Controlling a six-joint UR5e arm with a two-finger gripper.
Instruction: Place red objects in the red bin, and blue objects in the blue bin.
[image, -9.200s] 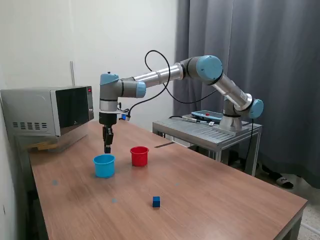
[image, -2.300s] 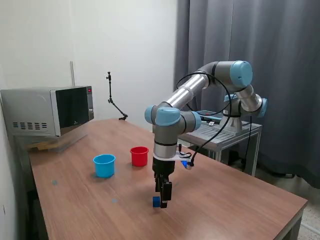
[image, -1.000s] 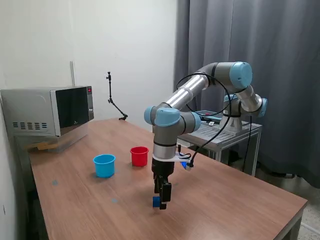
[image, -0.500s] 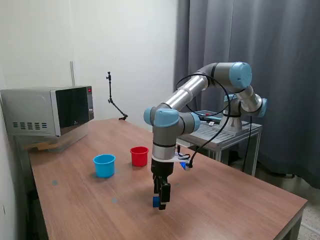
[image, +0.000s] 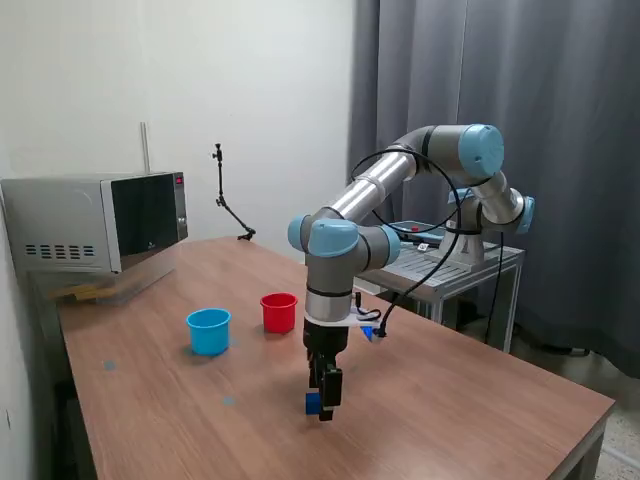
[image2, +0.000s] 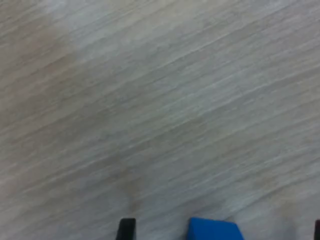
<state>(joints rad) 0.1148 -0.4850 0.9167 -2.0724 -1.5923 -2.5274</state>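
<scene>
One dark blue cube (image: 313, 402) sits on the wooden table, toward the exterior view's front. My gripper (image: 323, 406) points straight down at it, low over the table. In the wrist view the cube (image2: 214, 230) lies between my fingers (image2: 126, 229), which stand well apart from it, so the gripper (image2: 221, 235) is open. The red cup (image: 279, 312) and the light-blue cup (image: 208, 331) stand side by side farther back, to the exterior view's left. Their insides are partly hidden. No red cubes and no second blue cube are in view.
A microwave (image: 95, 222) stands at the table's back left corner. A thin black stand (image: 228, 205) is at the back edge. The arm's metal base table (image: 420, 262) is at the exterior view's right, with a grey curtain behind.
The arm has moved from above the light-blue cup over to the blue cube. In the last second it has only shifted slightly, and the cube stays in place.
</scene>
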